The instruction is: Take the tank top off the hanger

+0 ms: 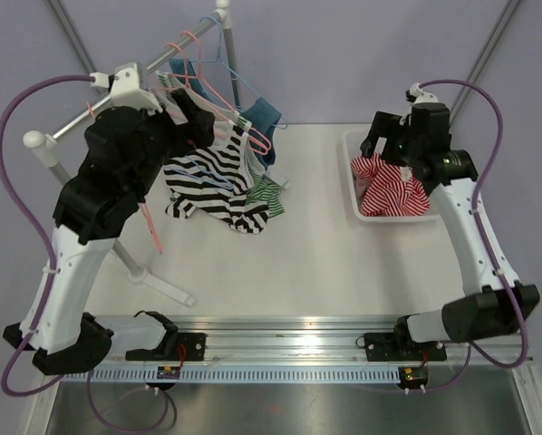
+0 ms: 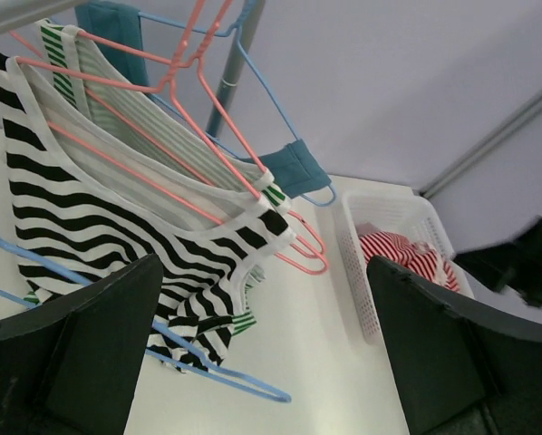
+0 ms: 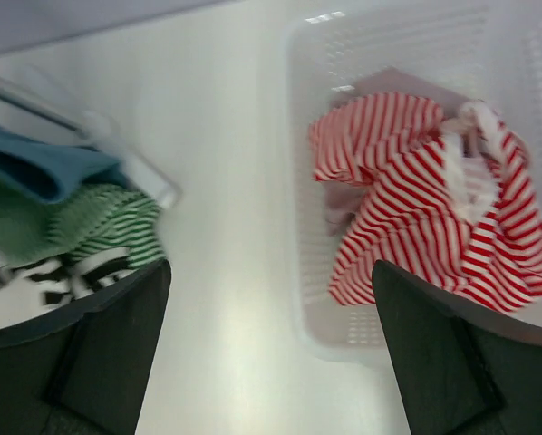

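The jaws of both grippers were seen spread wide, with nothing clasped between them.

In the top external view, the left gripper [image 1: 191,111] was held up among the hangers on the rack [image 1: 72,122], well to the left of the white basket [image 1: 353,177]. The right gripper [image 1: 382,143] was poised directly over that basket. The black-and-white striped tank top [image 1: 212,177] was found hanging from the rack, left of the basket and well apart from it. Whether its hem touched the table [image 1: 325,263] could not be told. A green-striped garment [image 1: 266,195] and a teal garment [image 1: 262,113] were hung just beside it, on the side nearer the basket. A red-and-white striped garment [image 1: 393,190] was heaped inside the basket.

In the left wrist view, the tank top [image 2: 90,217] was shown threaded on a pink hanger [image 2: 144,176], to the left of the basket [image 2: 357,272]. A blue hanger [image 2: 235,382] was seen crossing in front of its lower part.

In the right wrist view, which was blurred, the red-and-white garment [image 3: 416,199] was framed inside the basket [image 3: 298,181]. The hung clothes were glimpsed far to the basket's left.
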You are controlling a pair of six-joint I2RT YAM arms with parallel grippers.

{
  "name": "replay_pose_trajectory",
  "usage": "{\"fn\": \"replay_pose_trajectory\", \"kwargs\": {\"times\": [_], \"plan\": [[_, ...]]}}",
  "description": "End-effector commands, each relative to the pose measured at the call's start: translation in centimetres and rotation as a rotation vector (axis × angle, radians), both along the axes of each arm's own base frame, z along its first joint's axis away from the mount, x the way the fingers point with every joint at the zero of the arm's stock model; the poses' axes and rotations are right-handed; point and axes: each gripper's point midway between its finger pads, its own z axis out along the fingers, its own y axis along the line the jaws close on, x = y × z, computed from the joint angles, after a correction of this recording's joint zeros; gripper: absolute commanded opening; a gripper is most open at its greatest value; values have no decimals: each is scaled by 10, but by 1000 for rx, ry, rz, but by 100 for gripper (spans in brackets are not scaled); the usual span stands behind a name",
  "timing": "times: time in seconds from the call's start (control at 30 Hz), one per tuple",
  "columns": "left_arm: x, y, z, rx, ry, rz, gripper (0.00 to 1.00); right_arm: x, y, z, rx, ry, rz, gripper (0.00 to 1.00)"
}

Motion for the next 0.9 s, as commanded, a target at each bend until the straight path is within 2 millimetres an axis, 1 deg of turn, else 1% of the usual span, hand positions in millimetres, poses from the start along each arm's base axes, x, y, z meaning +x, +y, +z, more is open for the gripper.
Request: {"fn": "replay_pose_trajectory", "kwargs": {"times": [0.0, 0.03, 0.07, 0.1, 0.13, 0.2, 0.23, 0.27, 0.3, 0.33, 0.37, 0.4, 0.43, 0.47, 0.53, 0.57, 0.63, 0.67, 0.73, 0.83, 0.87], "plan": [[22, 11, -1, 60, 18, 160, 99, -29, 52, 38, 236, -119, 224, 100], [27, 10, -4, 69, 24, 171, 99, -37, 56, 29, 259, -102, 244, 99], [32, 11, -7, 73, 35, 203, 99, -50, 64, 37, 295, -120, 291, 99], [37, 8, -9, 75, 41, 209, 99, -55, 67, 38, 310, -129, 306, 99], [44, 5, -16, 86, 55, 218, 98, -65, 67, 36, 320, -128, 317, 99], [54, 5, -19, 84, 48, 257, 96, -75, 70, 36, 334, -137, 337, 100], [61, 3, -26, 95, 57, 272, 94, -82, 69, 35, 334, -142, 341, 99], [66, 5, -25, 93, 48, 302, 89, -87, 70, 35, 338, -143, 350, 100], [70, 5, -26, 98, 49, 314, 88, -91, 70, 30, 338, -131, 355, 99], [79, 4, -32, 108, 60, 331, 85, -96, 69, 33, 340, -143, 359, 99], [83, 3, -32, 99, 56, 338, 82, -99, 69, 32, 343, -140, 362, 99], [88, 0, -35, 98, 61, 335, 82, -102, 71, 29, 350, -133, 372, 99], [92, 1, -35, 92, 64, 341, 81, -108, 73, 33, 355, -145, 391, 100], [101, -2, -39, 87, 68, 350, 76, -109, 73, 34, 358, -148, 394, 99], [109, -1, -41, 76, 70, 365, 73, -112, 74, 31, 354, -149, 405, 99], [116, -5, -46, 73, 81, 362, 73, -113, 74, 29, 351, -145, 406, 100], [124, -5, -48, 75, 83, 376, 70, -113, 73, 26, 341, -137, 406, 99], [129, -7, -55, 88, 97, 388, 68, -113, 72, 25, 340, -133, 404, 100], [133, -4, -54, 91, 94, 414, 66, -114, 74, 25, 343, -131, 413, 100], [140, -1, -58, 104, 97, 435, 59, -114, 75, 26, 345, -135, 421, 99], [141, -1, -57, 109, 93, 434, 55, -114, 75, 27, 344, -136, 422, 99]]}}
